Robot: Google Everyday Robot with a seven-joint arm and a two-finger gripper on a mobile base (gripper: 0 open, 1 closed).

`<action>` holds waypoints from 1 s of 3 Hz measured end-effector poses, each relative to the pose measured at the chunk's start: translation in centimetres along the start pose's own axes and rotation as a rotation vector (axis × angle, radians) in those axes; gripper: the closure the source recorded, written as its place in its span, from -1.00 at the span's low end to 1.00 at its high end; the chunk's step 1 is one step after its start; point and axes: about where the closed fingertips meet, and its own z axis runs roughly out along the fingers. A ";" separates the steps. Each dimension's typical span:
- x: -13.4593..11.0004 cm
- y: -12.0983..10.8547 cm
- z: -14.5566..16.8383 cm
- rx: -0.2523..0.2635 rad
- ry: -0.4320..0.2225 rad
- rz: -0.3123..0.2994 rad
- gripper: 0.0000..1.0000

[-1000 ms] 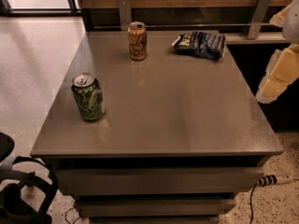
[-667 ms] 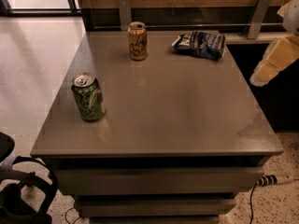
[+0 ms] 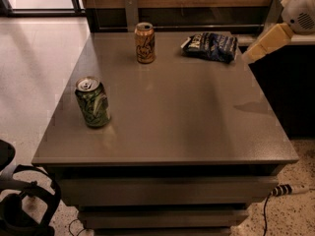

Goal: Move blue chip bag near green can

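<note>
Since the earlier frames, the white-and-tan gripper (image 3: 259, 48) has travelled from beside the table's right edge toward the far right corner; cans and bag are unmoved. It now hangs just right of the crumpled dark navy-blue foil chip bag (image 3: 210, 46), apparently not touching it. It is wide open.

The bag lies flat at the far right of the grey rectangular table top (image 3: 187, 127), close to the back edge. The green drink can with swirly markings and silver top (image 3: 92, 102) stands upright near the front left edge, well apart from the bag. An orange-tan can with a line drawing (image 3: 145, 43) stands at the far middle, left of the bag.

Handling, as judged: the bag is probably light, soft and slippery, and will crush and shift under a grasp. A pinch across a raised crumpled fold near its middle seems safest.

Open room: the bare table middle allows a diagonal carry passing in front of the orange-tan can. The set-down spot should stay inboard, since the green can sits close to two edges and could tip if nudged.
</note>
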 end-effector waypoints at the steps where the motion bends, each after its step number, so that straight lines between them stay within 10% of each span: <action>1: -1.0 -2.0 5.0 -0.017 -0.049 0.077 -1.00; 3: -2.0 -2.4 8.4 -0.041 -0.058 0.091 -1.00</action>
